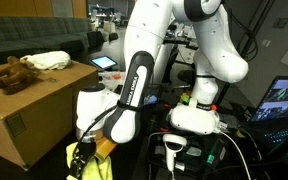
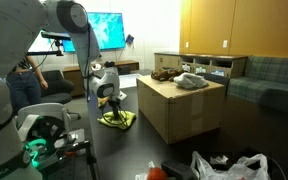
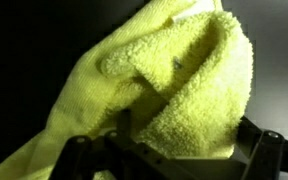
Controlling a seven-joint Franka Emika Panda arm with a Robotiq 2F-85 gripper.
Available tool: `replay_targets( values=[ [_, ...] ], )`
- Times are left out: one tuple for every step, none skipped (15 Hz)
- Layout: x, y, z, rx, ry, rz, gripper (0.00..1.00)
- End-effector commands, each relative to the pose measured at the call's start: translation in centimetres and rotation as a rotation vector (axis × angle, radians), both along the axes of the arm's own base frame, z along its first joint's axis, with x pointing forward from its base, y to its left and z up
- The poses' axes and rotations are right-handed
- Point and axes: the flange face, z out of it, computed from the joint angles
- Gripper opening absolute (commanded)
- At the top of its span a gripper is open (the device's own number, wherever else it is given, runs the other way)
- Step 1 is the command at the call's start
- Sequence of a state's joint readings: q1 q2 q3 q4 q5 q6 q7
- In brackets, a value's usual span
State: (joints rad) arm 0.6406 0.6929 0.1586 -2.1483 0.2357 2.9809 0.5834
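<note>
- In an exterior view, the gripper (image 1: 87, 143) hangs low over a yellow towel (image 1: 92, 166). The towel lies bunched up on the dark surface, just beside a big brown box (image 1: 34, 115). A soft toy (image 1: 9, 75) sits on top of the box.
- In an exterior view from farther off, the gripper (image 2: 106, 98) is right above the towel (image 2: 118, 120), and the box (image 2: 179, 115) is near.
- In the wrist view, the towel (image 3: 174, 80) fills the middle of the picture. The fingers (image 3: 79, 152) stand wide apart with a puffy fold between them, and they pinch nothing.
- This looks like lining up for a grab. A good grab needs the fingers to squeeze shut on that fold.
</note>
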Motion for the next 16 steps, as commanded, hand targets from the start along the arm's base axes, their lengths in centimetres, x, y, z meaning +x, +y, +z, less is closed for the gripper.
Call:
replay_targets(
  values=[
    [0.2,-0.9,0.5,-0.019,-0.023,-0.049,0.7],
    [0.4,-1.1,0.7,-0.022,-0.024,-0.049,0.6],
    [0.4,-1.2,0.9,-0.024,-0.027,-0.049,0.53],
    [0.5,-1.3,1.2,-0.024,-0.031,-0.044,0.44],
    [0.5,-1.6,1.6,-0.028,-0.036,-0.042,0.37],
    [0.5,-1.8,2.1,-0.03,-0.044,-0.035,0.31],
    [0.5,-2.1,2.6,-0.033,-0.048,-0.03,0.22],
    [0.5,-2.3,3.1,-0.039,-0.053,-0.026,0.15],
    [0.6,-2.7,3.7,-0.044,-0.062,-0.014,0.08],
    [0.5,-3.1,4.3,-0.052,-0.069,-0.007,0.03],
    [0.5,-3.5,5.1,-0.055,-0.083,0.014,0.01],
    [0.5,-4.0,5.8,-0.055,-0.098,0.033,0.0],
    [0.4,-4.5,6.7,-0.061,-0.109,0.04,0.04],
    [0.2,-5.2,7.7,-0.064,-0.122,0.057,0.05],
    [0.2,-6.0,8.7,-0.069,-0.131,0.061,0.05],
    [0.0,-6.8,9.8,-0.077,-0.14,0.06,0.05]
  ],
)
